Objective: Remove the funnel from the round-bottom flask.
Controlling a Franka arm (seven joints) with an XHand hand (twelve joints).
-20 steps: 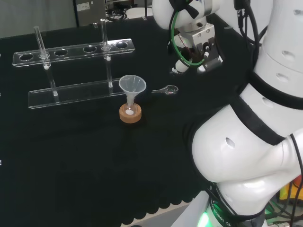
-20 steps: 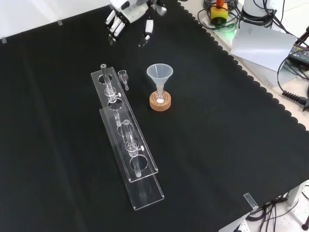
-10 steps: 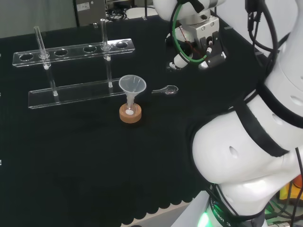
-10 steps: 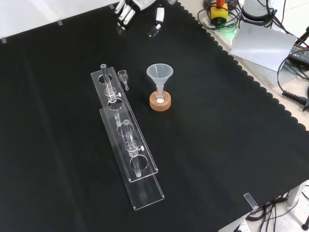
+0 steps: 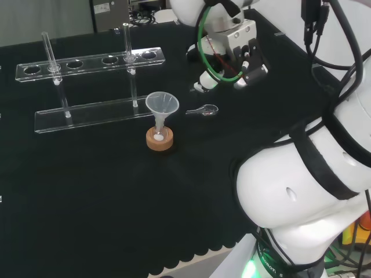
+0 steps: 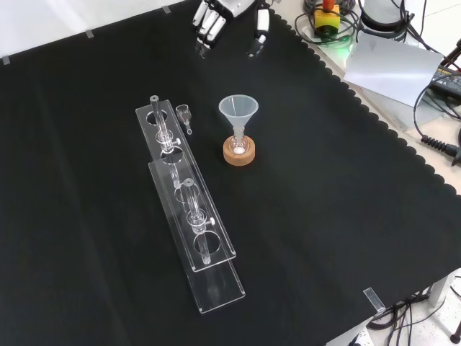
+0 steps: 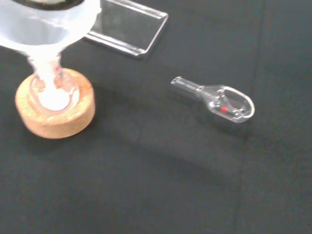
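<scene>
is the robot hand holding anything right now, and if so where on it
Nothing is held. The robot hand hangs open above the cloth, apart from the funnel, which sits in the flask on its cork ring.

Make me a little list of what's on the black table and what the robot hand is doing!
funnel: clear, upright, stem in the flask neck
round-bottom flask: small, seated in the cork ring, white stuff at its bottom
cork ring: stand under the flask
glass scoop: lying on the cloth beside the flask
test tube rack: clear, two tubes standing in it
hand: fingers relaxed, holding nothing, apart from the funnel
task: funnel not yet lifted
</scene>
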